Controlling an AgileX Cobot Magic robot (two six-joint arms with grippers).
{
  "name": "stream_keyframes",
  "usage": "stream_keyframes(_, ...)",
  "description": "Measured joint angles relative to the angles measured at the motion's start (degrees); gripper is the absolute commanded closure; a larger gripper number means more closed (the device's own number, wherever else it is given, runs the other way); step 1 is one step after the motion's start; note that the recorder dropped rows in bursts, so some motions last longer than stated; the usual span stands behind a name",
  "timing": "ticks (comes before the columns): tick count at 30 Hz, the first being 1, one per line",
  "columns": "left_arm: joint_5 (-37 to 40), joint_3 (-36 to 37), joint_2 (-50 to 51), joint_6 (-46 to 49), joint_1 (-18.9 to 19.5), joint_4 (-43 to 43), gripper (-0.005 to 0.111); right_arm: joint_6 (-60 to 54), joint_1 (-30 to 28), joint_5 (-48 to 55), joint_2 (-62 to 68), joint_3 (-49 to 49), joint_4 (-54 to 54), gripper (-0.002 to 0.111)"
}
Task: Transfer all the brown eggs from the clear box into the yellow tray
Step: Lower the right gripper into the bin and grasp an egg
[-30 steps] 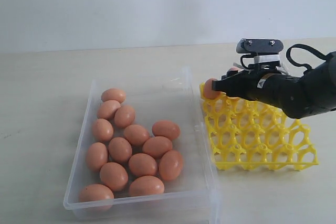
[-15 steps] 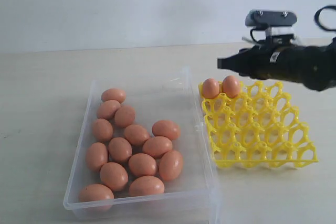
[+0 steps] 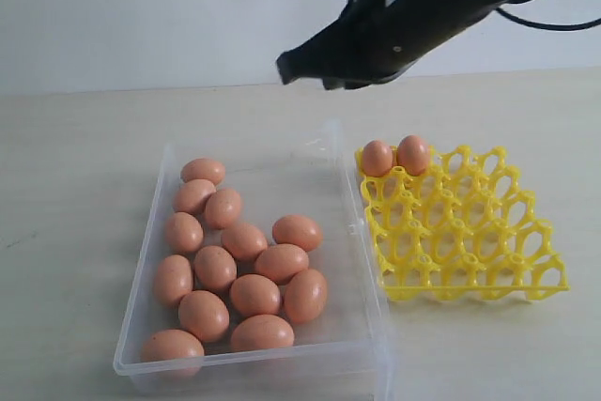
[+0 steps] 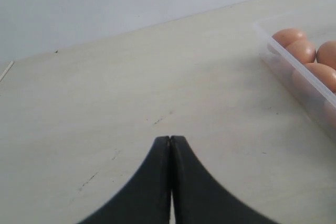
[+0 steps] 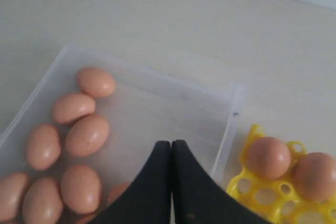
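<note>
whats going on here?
A two-arm robot is moving brown eggs from the clear box to the yellow tray. Two eggs sit side by side in the tray's far row, at the corner next to the box; about fourteen are in the box. The right gripper hangs high over the box's far end, jaws shut and empty. The left gripper is over bare table beside the box, jaws shut too.

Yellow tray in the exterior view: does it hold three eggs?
No, only two brown eggs sit in the yellow tray, side by side in cups at one corner.
</note>
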Motion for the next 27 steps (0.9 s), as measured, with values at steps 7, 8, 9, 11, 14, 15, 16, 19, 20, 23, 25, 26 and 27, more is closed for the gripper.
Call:
stream_keyframes(7,0.00,0.00,0.00,0.00,0.00,0.00,0.107,-13.19,5.47,16.41,11.14,-9.55,8.89,0.076)
stream_keyframes(8,0.00,0.00,0.00,0.00,0.00,0.00,0.107,-14.47,6.11,18.68,13.07,-11.17,9.87,0.069)
stream_keyframes(9,0.00,0.00,0.00,0.00,0.00,0.00,0.107,-15.33,6.74,20.62,14.98,-12.81,10.43,0.064)
stream_keyframes(11,0.00,0.00,0.00,0.00,0.00,0.00,0.107,-16.28,7.59,23.78,18.26,-15.97,11.01,0.055)
stream_keyframes(14,0.00,0.00,0.00,0.00,0.00,0.00,0.107,-16.76,8.65,28.16,23.26,-21.03,11.21,0.051)
stream_keyframes(15,0.00,0.00,0.00,0.00,0.00,0.00,0.107,-16.87,9.03,29.52,24.72,-22.69,11.21,0.051)
stream_keyframes(16,0.00,0.00,0.00,0.00,0.00,0.00,0.107,-16.86,9.15,30.62,25.80,-24.29,11.07,0.051)
stream_keyframes(19,0.00,0.00,0.00,0.00,0.00,0.00,0.107,-16.86,9.53,32.49,29.03,-28.08,10.22,0.051)
stream_keyframes(20,0.00,0.00,0.00,0.00,0.00,0.00,0.107,-16.86,9.53,32.90,29.99,-29.21,9.62,0.051)
stream_keyframes(23,0.00,0.00,0.00,0.00,0.00,0.00,0.107,-16.86,9.53,33.48,32.38,-32.06,7.27,0.051)
stream_keyframes(25,0.00,0.00,0.00,0.00,0.00,0.00,0.107,-16.86,9.53,33.63,33.70,-33.57,6.18,0.051)
stream_keyframes(26,0.00,0.00,0.00,0.00,0.00,0.00,0.107,-16.86,9.53,33.83,34.10,-34.23,5.88,0.051)
stream_keyframes(27,0.00,0.00,0.00,0.00,0.00,0.00,0.107,-16.86,9.53,33.83,34.74,-34.81,5.62,0.051)
